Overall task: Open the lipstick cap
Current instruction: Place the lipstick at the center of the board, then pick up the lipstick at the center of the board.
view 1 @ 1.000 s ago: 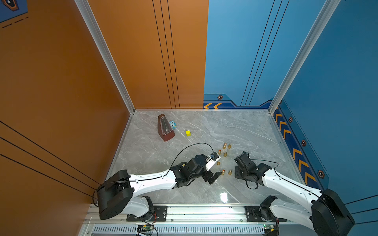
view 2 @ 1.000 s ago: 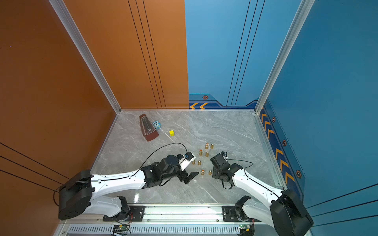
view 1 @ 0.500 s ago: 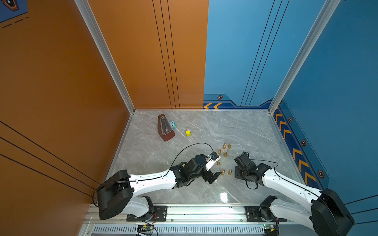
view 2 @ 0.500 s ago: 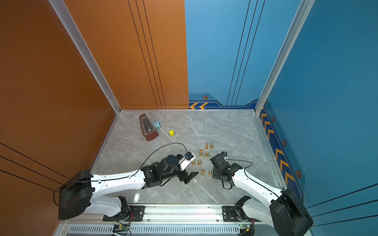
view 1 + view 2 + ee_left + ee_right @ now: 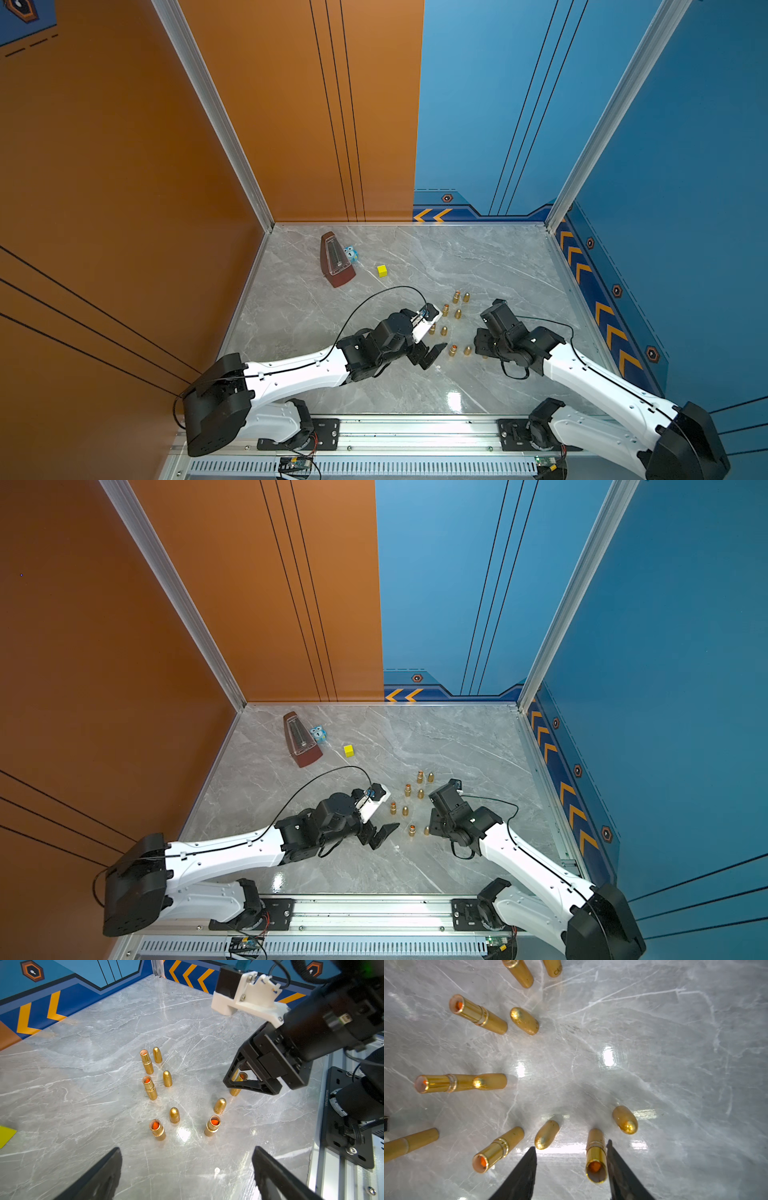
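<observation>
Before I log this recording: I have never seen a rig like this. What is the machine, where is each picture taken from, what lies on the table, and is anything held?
The machine is two white robot arms, left and right, at a grey marble table. Both top views come from two overhead cameras; each wrist view comes from a camera on that arm. The left end effector is open and empty. The right end effector stands open around an uncapped gold lipstick, not clamped on it. More open lipsticks and loose caps stand nearby. Farther back: a brown metronome, a small blue toy, a yellow cube.
</observation>
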Available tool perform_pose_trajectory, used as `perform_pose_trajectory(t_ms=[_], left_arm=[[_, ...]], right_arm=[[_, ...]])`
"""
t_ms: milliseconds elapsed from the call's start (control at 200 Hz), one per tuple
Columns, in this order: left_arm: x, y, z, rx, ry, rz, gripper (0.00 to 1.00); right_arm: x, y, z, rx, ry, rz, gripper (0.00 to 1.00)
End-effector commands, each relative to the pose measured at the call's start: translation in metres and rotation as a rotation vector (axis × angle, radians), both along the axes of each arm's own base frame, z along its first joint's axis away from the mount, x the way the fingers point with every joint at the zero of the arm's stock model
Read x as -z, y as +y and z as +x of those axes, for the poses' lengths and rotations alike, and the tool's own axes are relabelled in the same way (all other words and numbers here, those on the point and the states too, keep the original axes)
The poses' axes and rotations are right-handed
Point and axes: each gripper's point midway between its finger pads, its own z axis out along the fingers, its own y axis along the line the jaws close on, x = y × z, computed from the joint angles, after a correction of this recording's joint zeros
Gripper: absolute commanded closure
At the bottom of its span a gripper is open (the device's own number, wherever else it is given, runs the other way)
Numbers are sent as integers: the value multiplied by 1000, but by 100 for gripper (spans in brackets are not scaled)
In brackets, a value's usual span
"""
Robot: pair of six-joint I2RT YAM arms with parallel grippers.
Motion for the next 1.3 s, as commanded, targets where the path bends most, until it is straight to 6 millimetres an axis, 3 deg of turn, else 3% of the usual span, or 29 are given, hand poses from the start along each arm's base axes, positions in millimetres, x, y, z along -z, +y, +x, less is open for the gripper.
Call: perform_pose_trajectory(t_ms=[0,230,330,530,671,861,1021,1296], left_arm=[[8,22,6,-67,13,59,2],[10,57,15,-186,45,146,2],[10,74,18,-245,58,160,1],[8,109,22,-357,86,100,1],[12,134,23,-422,124,80,1],[17,152,24,-474,146,67,1],[20,161,22,-496,158,53,1],[24,168,21,-506,172,37,1]], right_arm=[[-16,5,-7,-39,22,15,44],[-54,30,-5,-131,6,49,42],[-65,52,-3,-190,16,78,40],[-74,121,-13,-367,36,116,39],[-70,162,-16,-436,55,124,38],[-52,197,-16,-464,84,75,39],[-32,211,-12,-452,108,23,42],[-1,212,-1,-415,122,-77,51]])
